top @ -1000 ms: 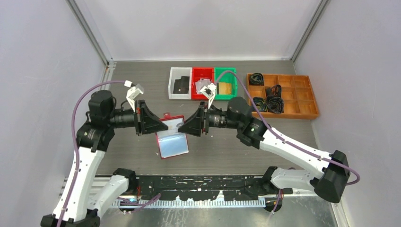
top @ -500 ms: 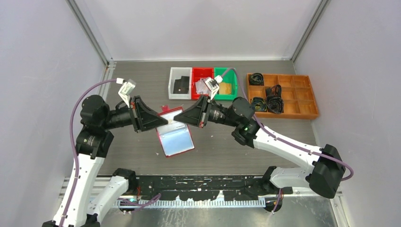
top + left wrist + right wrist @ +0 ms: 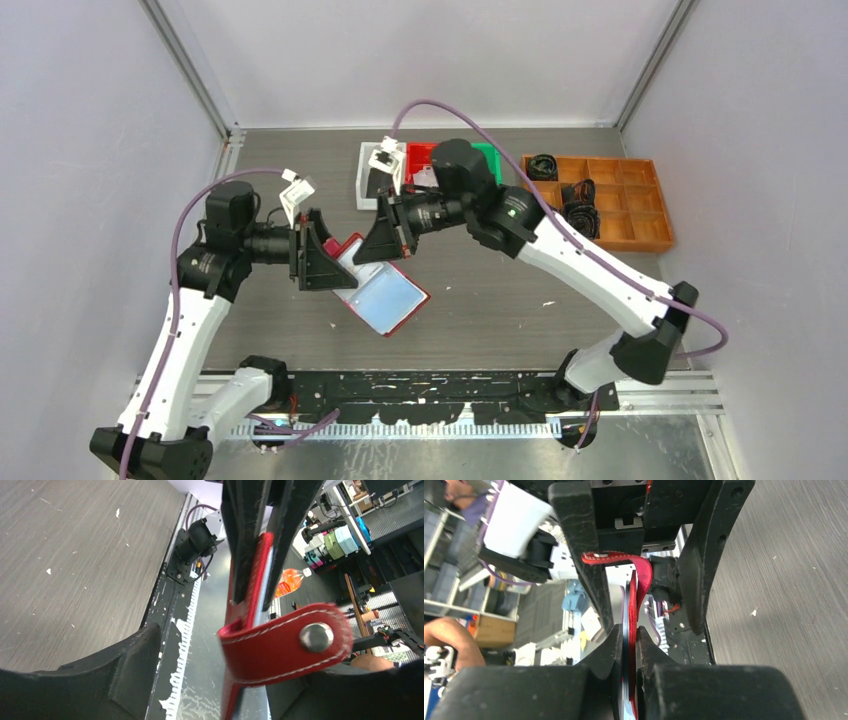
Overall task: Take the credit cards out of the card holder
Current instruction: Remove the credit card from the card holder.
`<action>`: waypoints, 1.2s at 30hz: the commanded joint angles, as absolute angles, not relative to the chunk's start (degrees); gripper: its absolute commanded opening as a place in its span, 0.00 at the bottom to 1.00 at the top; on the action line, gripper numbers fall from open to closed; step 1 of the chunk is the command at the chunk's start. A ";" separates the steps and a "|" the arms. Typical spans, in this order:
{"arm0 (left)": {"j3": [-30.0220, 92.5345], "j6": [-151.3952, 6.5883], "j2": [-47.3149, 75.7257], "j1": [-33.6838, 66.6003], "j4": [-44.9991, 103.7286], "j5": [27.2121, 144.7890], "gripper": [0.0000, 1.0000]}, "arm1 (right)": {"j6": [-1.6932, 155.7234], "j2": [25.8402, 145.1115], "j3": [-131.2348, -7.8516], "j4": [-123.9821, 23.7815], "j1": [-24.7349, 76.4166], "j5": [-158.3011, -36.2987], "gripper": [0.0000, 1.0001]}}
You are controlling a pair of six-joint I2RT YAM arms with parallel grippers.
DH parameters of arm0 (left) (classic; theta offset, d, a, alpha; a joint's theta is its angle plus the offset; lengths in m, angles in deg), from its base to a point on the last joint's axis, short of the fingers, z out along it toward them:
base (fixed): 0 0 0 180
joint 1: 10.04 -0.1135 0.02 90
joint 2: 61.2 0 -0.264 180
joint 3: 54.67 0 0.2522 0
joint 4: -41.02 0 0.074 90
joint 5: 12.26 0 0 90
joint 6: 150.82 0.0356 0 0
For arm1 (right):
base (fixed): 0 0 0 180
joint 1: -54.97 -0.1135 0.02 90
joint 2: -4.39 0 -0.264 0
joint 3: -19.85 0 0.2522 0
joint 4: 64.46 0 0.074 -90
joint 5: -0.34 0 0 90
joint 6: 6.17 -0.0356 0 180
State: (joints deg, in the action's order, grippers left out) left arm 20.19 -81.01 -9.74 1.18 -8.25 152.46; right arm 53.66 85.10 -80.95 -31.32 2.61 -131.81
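The card holder (image 3: pixel 392 300) is a red folder hanging open above the table, its pale blue-grey inner page facing up. My right gripper (image 3: pixel 365 252) is shut on its upper edge; in the right wrist view the two black pads (image 3: pixel 611 647) squeeze the red cover and pale pages (image 3: pixel 629 630). My left gripper (image 3: pixel 343 268) faces it from the left and is open. The holder's red snap strap (image 3: pixel 285 645) lies between its spread fingers (image 3: pixel 127 670) without being pinched. The credit cards inside cannot be told apart from the pocket pages.
White (image 3: pixel 370 185), red (image 3: pixel 420 152) and green (image 3: pixel 492 152) bins stand in a row at the back, partly behind the right arm. An orange compartment tray (image 3: pixel 610 215) with black coiled items sits at the back right. Grey walls close both sides.
The left gripper has opened and let go of the holder. The right gripper has closed on it, and that arm has swung back and left. The holder's open half now hangs lower right.
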 commanded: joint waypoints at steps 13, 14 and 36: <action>30.49 -31.84 -1.35 1.03 -55.03 155.19 0.25 | 76.86 100.53 -108.01 4.21 -1.28 -135.64 0.01; 30.46 -31.33 -1.16 1.03 -55.41 155.28 0.25 | 77.10 100.16 -107.62 3.64 -1.24 -136.14 0.01; 23.45 -54.56 -7.54 1.69 -31.61 156.73 0.43 | 77.62 101.21 -109.78 1.23 -2.34 -140.84 0.01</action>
State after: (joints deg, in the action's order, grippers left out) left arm 23.38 -46.37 -5.39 1.49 -41.62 154.47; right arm 79.14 102.78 -108.56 5.23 -1.85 -137.47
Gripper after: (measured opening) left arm 0.564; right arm 0.133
